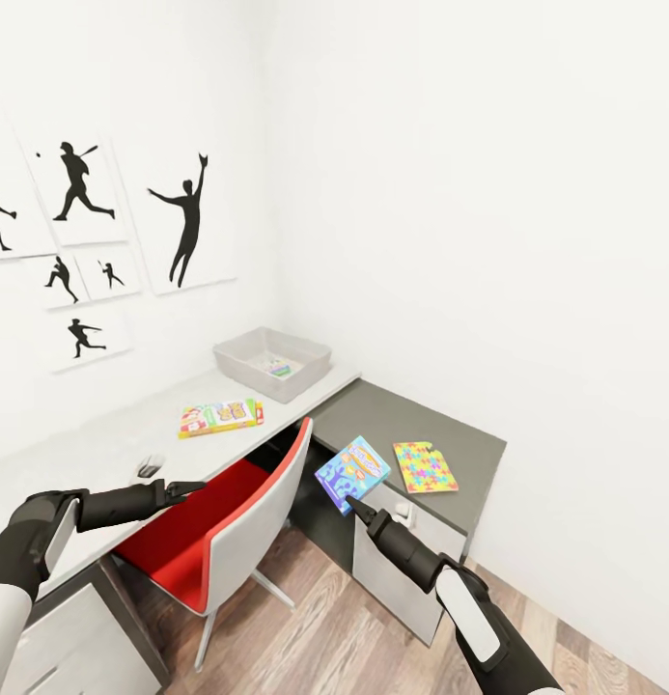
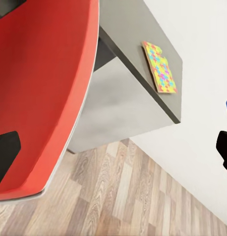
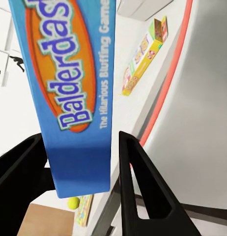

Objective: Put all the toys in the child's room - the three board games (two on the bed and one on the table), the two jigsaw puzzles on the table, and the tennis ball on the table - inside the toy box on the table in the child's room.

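Observation:
My right gripper is shut on the lower edge of a blue board game, held upright in the air before the dark grey corner of the table. A jigsaw puzzle lies flat on that corner. A second board game lies on the light grey top, in front of the pale grey toy box, which holds something colourful. The tennis ball rests beside another multicolour sheet. My left gripper hangs open over the red chair.
A red chair with a white shell is tucked under the desk between my arms. White drawers stand at the near left. Black sports silhouettes hang on the left wall. Wood-plank floor lies below.

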Motion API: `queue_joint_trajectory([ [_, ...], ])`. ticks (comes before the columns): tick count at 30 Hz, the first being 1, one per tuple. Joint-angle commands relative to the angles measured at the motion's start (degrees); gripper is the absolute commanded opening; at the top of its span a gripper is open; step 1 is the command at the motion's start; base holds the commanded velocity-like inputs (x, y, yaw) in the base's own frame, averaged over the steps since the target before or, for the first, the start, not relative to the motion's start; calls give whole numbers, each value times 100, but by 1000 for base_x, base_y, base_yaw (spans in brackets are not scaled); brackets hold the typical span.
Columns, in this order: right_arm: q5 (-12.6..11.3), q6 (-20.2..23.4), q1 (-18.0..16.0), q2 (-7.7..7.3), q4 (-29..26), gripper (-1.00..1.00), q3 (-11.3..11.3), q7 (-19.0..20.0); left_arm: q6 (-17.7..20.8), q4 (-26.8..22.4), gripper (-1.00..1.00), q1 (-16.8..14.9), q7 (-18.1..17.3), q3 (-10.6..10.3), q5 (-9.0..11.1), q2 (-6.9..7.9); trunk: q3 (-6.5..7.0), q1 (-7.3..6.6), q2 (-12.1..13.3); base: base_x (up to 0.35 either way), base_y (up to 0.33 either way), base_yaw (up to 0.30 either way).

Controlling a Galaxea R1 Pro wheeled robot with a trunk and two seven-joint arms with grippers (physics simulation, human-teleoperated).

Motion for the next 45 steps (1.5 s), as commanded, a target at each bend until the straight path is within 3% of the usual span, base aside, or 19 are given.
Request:
queue_joint_trajectory([
  [1, -59, 50, -5, 0, 2, -100, -2, -7, 51, 1, 100, -4, -2, 3, 21, 0, 10, -22, 36, 0, 0, 0],
  [31, -59, 42, -6, 2, 0, -100, 77, -9, 51, 1, 100, -4, -1, 3, 18, -1, 549, -680, 1239, 0, 0, 0],
  [45, -59, 43, -6, 1, -1, -100, 120, -8, 42, 0, 100, -4, -13, 7, 25, 4, 593, -680, 1239, 0, 0, 94],
])
